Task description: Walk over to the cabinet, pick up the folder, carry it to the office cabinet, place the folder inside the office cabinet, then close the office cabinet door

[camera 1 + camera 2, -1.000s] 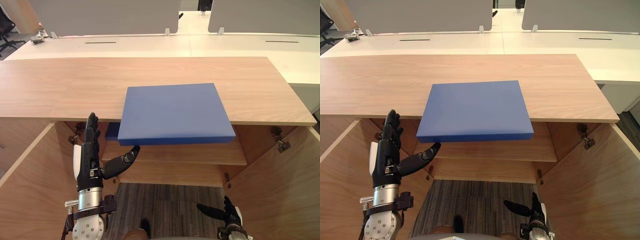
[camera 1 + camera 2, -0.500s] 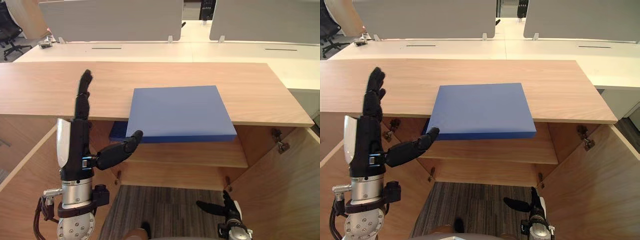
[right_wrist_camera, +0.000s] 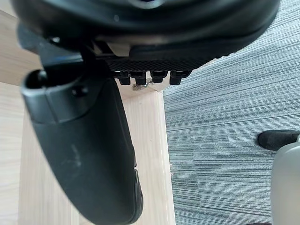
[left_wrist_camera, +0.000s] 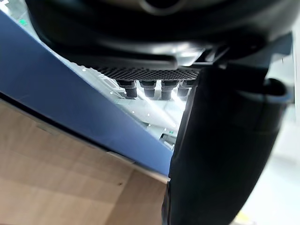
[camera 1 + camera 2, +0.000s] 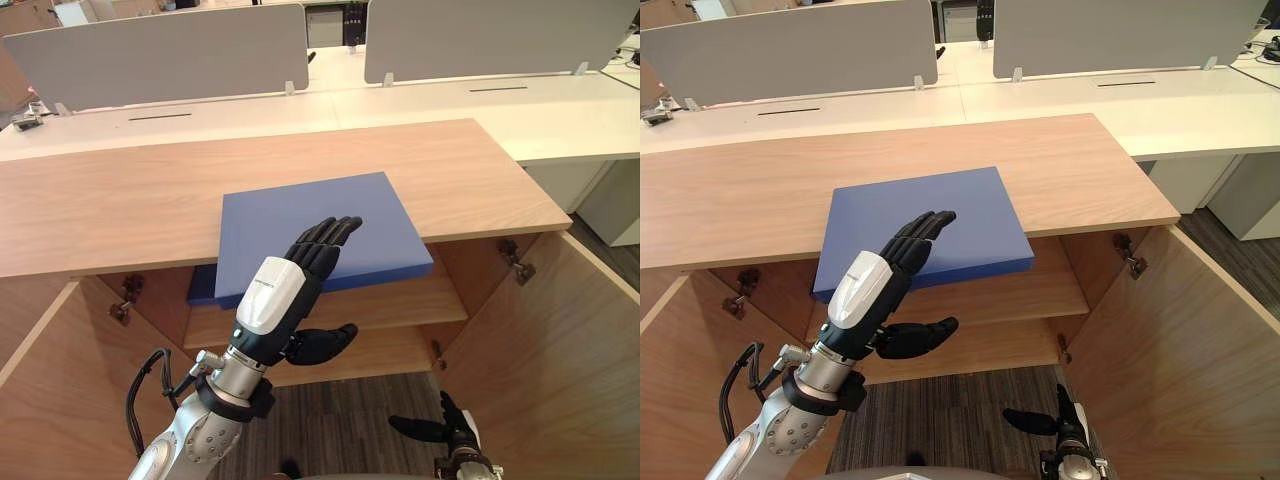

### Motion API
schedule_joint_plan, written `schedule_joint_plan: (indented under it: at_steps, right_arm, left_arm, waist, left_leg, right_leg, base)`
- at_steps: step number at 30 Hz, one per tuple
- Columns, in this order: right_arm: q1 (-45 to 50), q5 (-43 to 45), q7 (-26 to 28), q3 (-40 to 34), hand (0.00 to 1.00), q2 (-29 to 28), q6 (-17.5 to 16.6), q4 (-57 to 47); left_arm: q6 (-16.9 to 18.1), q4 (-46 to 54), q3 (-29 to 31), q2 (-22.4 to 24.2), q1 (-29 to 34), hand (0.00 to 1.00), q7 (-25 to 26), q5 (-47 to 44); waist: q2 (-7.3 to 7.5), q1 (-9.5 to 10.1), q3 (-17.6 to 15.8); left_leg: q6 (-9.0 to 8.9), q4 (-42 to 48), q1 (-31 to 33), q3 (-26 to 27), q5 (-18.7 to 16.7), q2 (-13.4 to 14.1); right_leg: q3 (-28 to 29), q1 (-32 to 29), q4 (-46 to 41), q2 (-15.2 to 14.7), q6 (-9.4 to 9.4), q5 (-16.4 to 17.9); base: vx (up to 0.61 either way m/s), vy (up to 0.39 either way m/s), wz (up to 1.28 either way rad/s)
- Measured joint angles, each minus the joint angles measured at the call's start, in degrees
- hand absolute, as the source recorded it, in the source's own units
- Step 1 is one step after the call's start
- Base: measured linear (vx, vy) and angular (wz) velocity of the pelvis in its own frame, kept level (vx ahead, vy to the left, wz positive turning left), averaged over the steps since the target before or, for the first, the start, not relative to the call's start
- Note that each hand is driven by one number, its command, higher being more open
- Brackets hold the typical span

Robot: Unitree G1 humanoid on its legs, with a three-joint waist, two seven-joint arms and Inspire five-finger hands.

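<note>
left hand [image 5: 298,278]: fingers straight and spread wide, laid out above the near part of the folder, thumb [image 5: 325,342] held apart below the overhanging edge. nothing is gripped yet. the spread suits a pinch from above and below; whether the fingers touch the cover cannot be told.

right hand [image 5: 441,432]: low at the near right, over the carpet, fingers relaxed and empty, idle.

folder [image 5: 290,205]: blue, flat on the cabinet top [image 5: 110,205], turned slightly, its near edge jutting past the top's front edge. that overhang leaves room for a thumb beneath, likely why the hand comes in from the front.

shelf [image 5: 405,305]: inside the cabinet, just below the folder, wood, with another blue item at its left end.

doors: left door [image 5: 45,390] and right door [image 5: 545,350] both swung open toward the robot, so the inside is reachable.

far side: white desks [image 5: 430,100] with grey dividers [image 5: 160,60], well apart from the work.

step judged: grasp about to be made; carrying, placing and closing not yet done.
</note>
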State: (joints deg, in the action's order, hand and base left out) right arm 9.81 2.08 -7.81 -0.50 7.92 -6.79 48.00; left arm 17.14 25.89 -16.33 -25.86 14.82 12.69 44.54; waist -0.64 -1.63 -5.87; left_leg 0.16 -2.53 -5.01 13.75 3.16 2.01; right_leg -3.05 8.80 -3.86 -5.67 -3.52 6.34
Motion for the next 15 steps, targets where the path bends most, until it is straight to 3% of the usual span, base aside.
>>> schedule_joint_plan:
  at_steps: [6, 10, 11, 15]
  right_arm:
    - [1.24, 0.05, 0.22, -0.02, 1.0, -0.2, -0.05, 0.0]
    - [2.2, 0.15, 0.26, -0.14, 1.0, -0.67, -0.05, -0.01]
    - [2.19, 0.19, 0.3, -0.18, 1.0, -0.71, -0.05, -0.01]
    - [2.17, 0.4, 0.43, -0.31, 1.0, -0.81, -0.05, -0.09]
  left_arm:
    - [-4.03, -1.65, 1.61, 3.83, 0.07, 1.0, 4.9, 6.67]
    - [-6.14, -1.65, 6.3, 6.99, 0.65, 1.0, 6.31, 8.55]
    - [-6.56, -1.65, 6.74, 7.24, 0.89, 0.0, 6.38, 8.82]
    - [-8.49, -1.65, 8.96, 8.64, 3.08, 0.0, 7.08, 11.31]
  waist:
    - [0.08, 0.27, 0.62]
    - [0.08, 0.29, 0.65]
    - [0.08, 0.28, 0.65]
    - [0.16, 0.42, 0.82]
  left_leg:
    - [0.04, -2.52, -1.4, 0.45, 0.77, -0.33]
    - [0.16, -2.8, -1.49, 0.48, 0.93, -0.39]
    - [0.16, -2.8, -1.49, 0.47, 0.96, -0.39]
    - [0.11, -2.83, -1.45, 0.37, 1.14, -0.36]
  right_leg:
    - [0.59, 0.09, 0.16, -0.04, 0.0, 0.02]
    - [0.65, 0.14, 0.15, -0.11, -0.03, 0.05]
    - [0.65, 0.14, 0.15, -0.11, -0.04, 0.06]
    - [0.51, 0.14, 0.15, -0.09, -0.05, 0.06]
  base:
    - [0.0, -0.003, -0.04]
    - [-0.02, -0.008, 0.0]
    - [-0.03, -0.016, 0.0]
    - [0.0, 0.0, 0.0]
